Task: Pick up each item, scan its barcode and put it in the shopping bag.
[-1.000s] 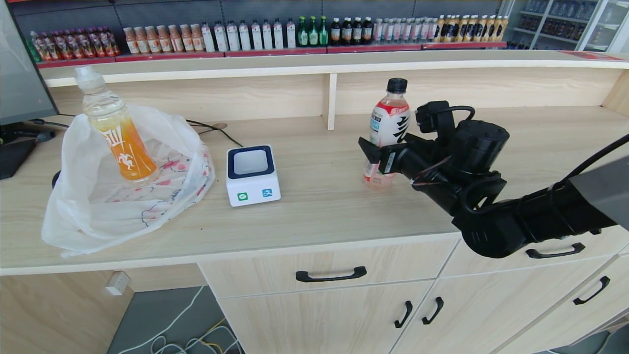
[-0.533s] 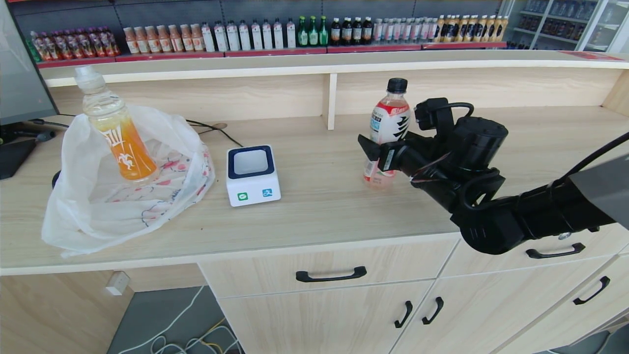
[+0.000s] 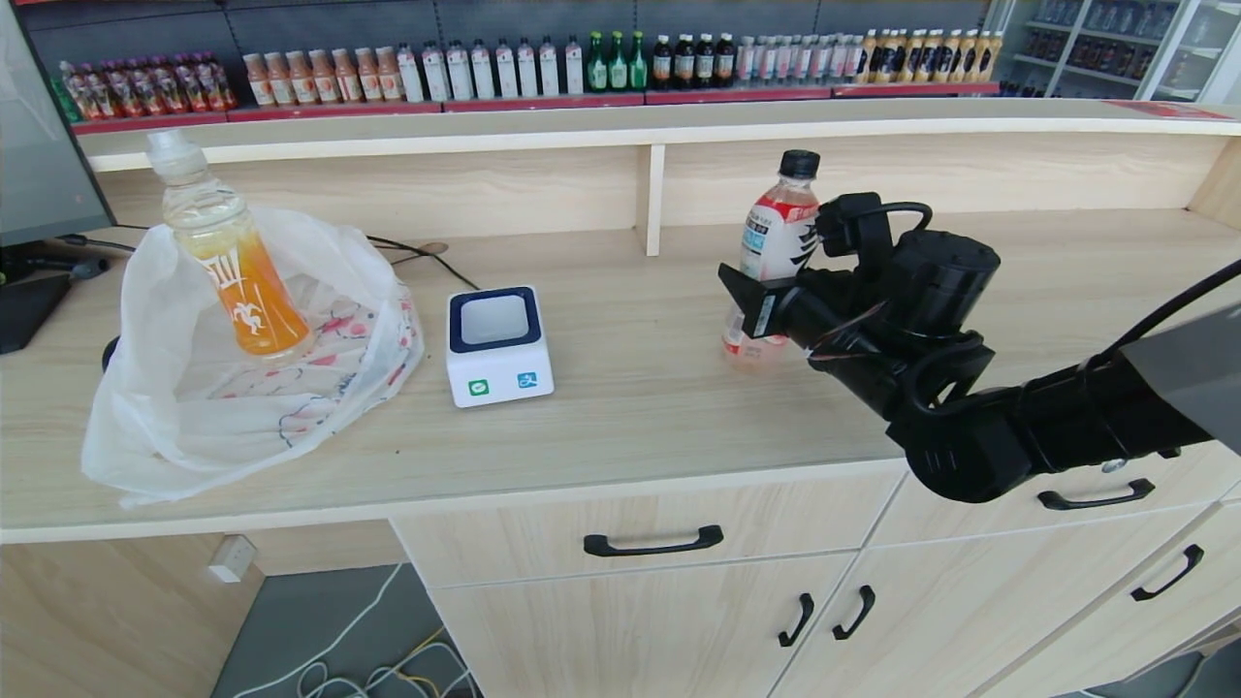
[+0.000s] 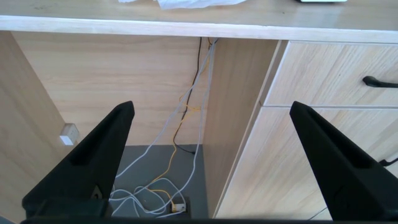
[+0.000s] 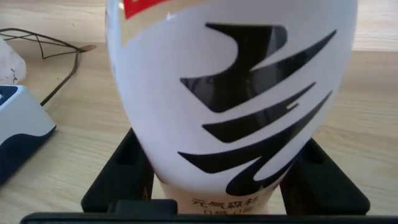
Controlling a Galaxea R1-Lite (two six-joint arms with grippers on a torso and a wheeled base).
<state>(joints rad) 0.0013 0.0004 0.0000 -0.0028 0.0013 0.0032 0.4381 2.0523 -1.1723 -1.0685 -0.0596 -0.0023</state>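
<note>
A white-and-pink drink bottle (image 3: 776, 242) with a black cap leans slightly on the wooden counter (image 3: 630, 417), right of centre. My right gripper (image 3: 776, 291) is shut on its lower body. In the right wrist view the bottle (image 5: 230, 106) sits between the right gripper's (image 5: 227, 186) black fingers. A white scanner box (image 3: 497, 344) stands at the counter's middle. At the left, the white shopping bag (image 3: 175, 407) holds an upright orange drink bottle (image 3: 238, 271). My left gripper (image 4: 211, 112) hangs open below the counter edge, facing the cabinet front.
A monitor (image 3: 39, 165) stands at the far left with cables (image 3: 427, 254) trailing behind the bag. A raised shelf with an upright divider (image 3: 654, 199) runs along the back of the counter. Drawers (image 3: 650, 543) lie under the front edge.
The white-and-pink bottle has tipped to the right, its cap shifting right and slightly up. My right gripper has closed on it.
</note>
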